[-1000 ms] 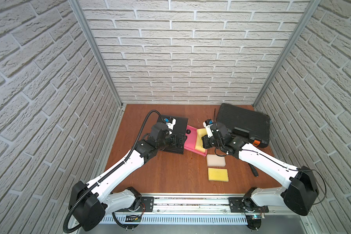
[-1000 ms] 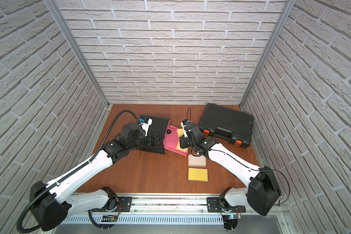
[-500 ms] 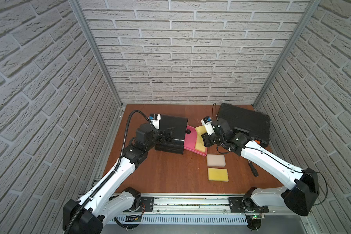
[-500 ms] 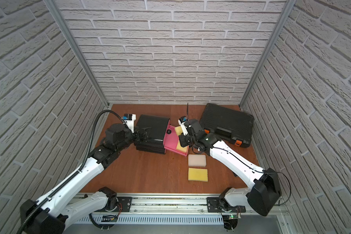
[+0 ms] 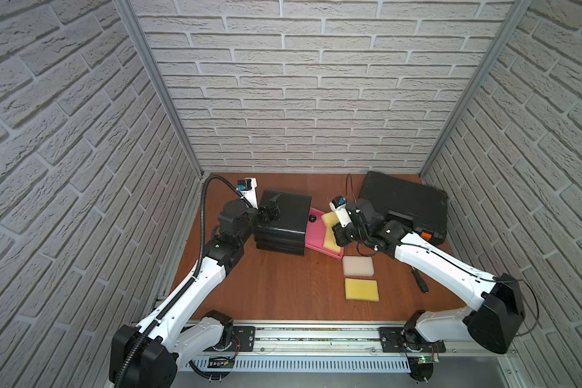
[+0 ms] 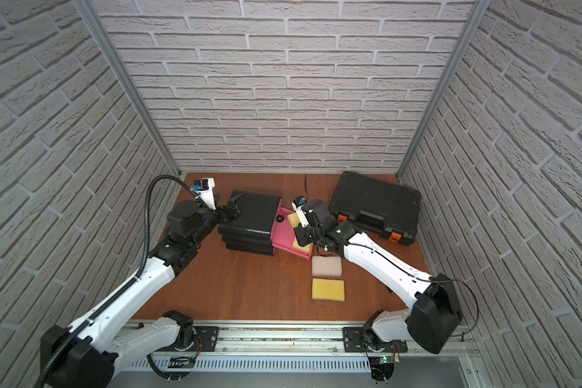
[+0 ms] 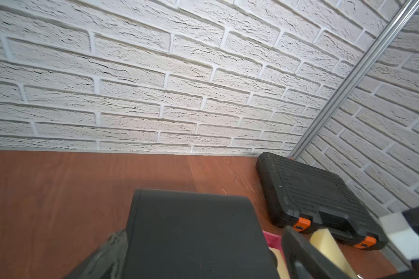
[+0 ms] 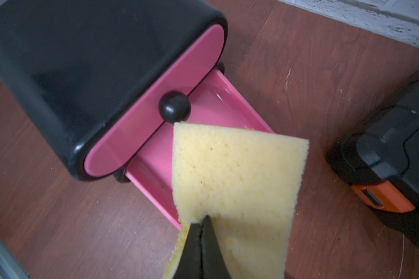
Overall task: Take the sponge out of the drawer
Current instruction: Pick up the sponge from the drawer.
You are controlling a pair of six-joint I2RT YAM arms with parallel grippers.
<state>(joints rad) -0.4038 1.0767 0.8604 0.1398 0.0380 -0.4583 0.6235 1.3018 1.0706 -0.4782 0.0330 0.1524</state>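
The yellow sponge (image 8: 235,169) hangs pinched in my right gripper (image 8: 202,224), which is shut on its edge. In both top views the sponge (image 5: 330,220) (image 6: 293,220) sits tilted over the open pink drawer (image 5: 315,231) (image 6: 283,236) (image 8: 153,193). Its lower end reaches down toward the drawer floor. The drawer sticks out of a black cabinet (image 5: 286,215) (image 7: 194,232). My left gripper (image 5: 271,210) (image 7: 205,232) is open at the cabinet's rear left corner. One finger (image 7: 300,251) shows on each side of the cabinet top.
On the wooden table in front of the drawer lie a pale sponge (image 5: 358,266) and another yellow sponge (image 5: 362,289). A black tool case (image 5: 404,201) with orange latches stands at the back right. A dark tool (image 5: 420,282) lies under the right arm.
My right gripper has kept holding the sponge over the drawer. My left arm has drawn back from the cabinet's front to its rear left corner.
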